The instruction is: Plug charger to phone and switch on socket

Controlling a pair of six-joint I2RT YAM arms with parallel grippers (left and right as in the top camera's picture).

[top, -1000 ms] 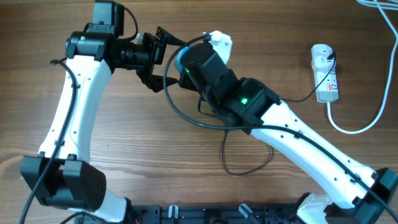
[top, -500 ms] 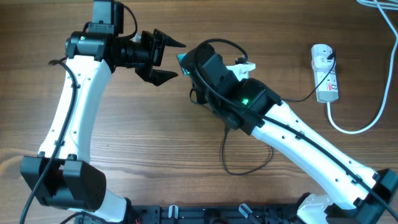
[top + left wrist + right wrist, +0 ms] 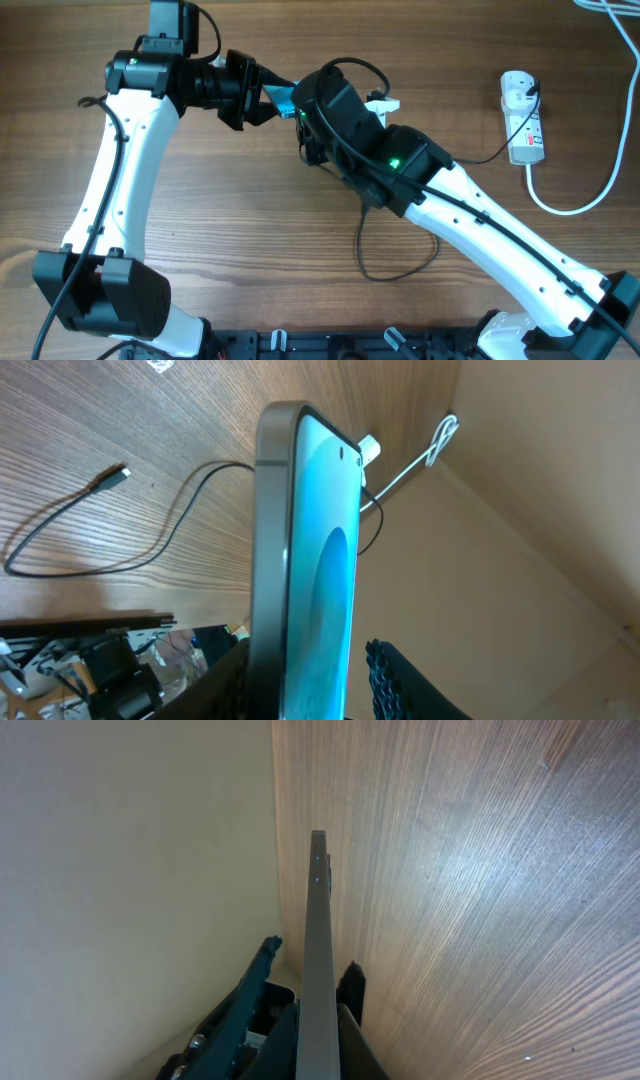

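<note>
Wooden table (image 3: 200, 250): under both grippers.
Left gripper (image 3: 256, 92): spread wide half a second ago, now closing on the flat turquoise-screened smartphone (image 3: 300, 560) (a handover, I judge).
Right gripper (image 3: 305, 988): clamped on its opposite end.
Smartphone: aloft between the grippers, nearly on edge; its long axis runs from one gripper's fingers to the other's.
Thin black charger cable (image 3: 150, 550): loose on the table beyond the left fingers, unplugged.

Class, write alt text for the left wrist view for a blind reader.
A slim grey smartphone with a turquoise screen stands edge-on within the left gripper; a thin black cable lies on the wooden table behind.
</note>
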